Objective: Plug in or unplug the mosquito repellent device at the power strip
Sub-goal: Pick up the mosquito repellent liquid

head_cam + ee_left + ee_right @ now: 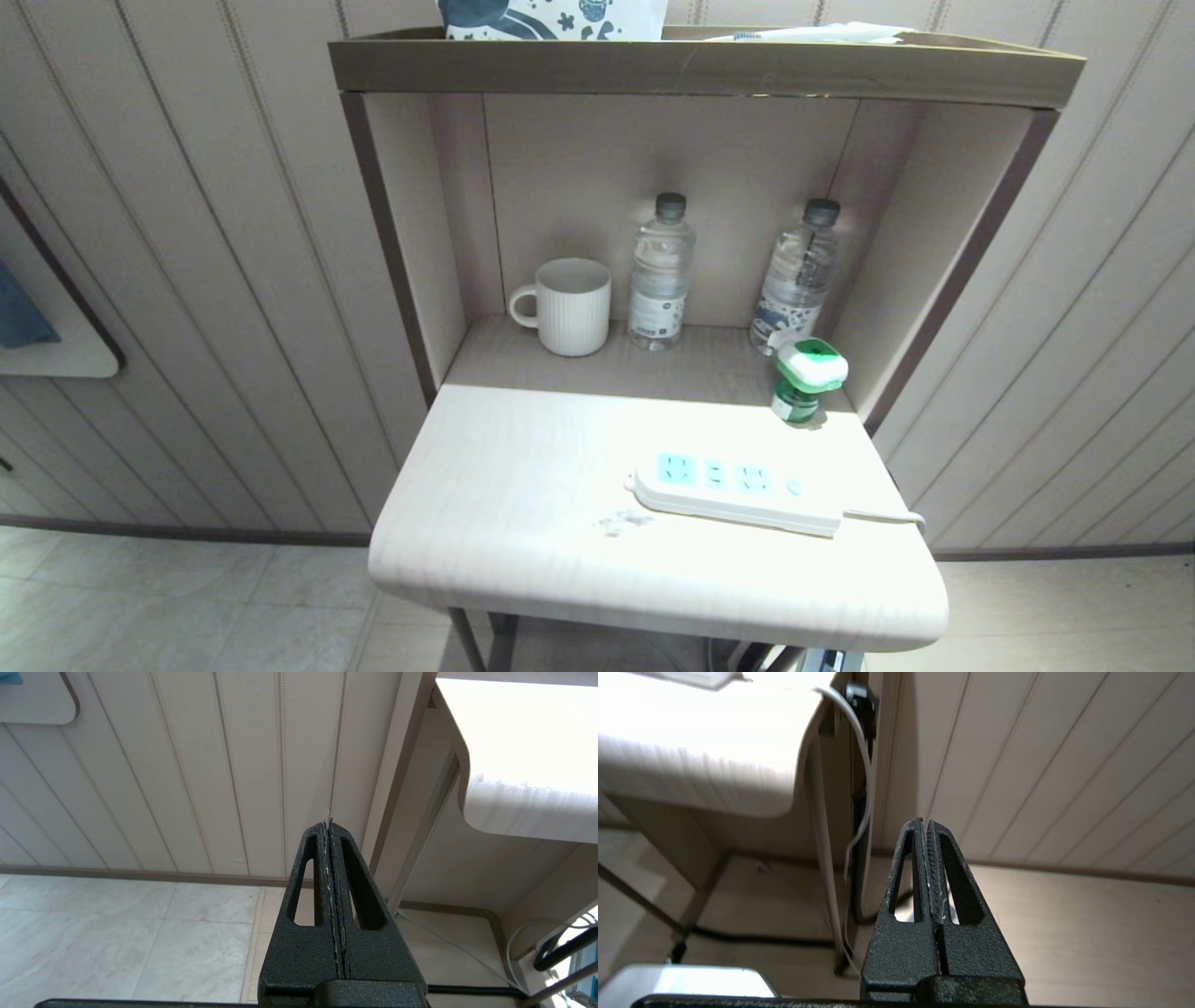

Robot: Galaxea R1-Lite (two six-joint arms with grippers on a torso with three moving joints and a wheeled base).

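Currently the long flat white plastic power strip with three pale blue socket panels (pixel 735 489) lies on the pale wood counter (pixel 523 504), long axis running 9 to 3 o'clock, cord end at 3. At its 1 o'clock, apart and unplugged, the small white-and-green mosquito repellent device (pixel 805 378) stands upright, green liquid bottle below. Behind: white ribbed mug (pixel 566 305), contents unseen; two clear plastic water bottles (pixel 661 273), capped. Left gripper (pixel 329 823) and right gripper (pixel 924 822) hang below counter level, fingers pressed together, holding nothing.
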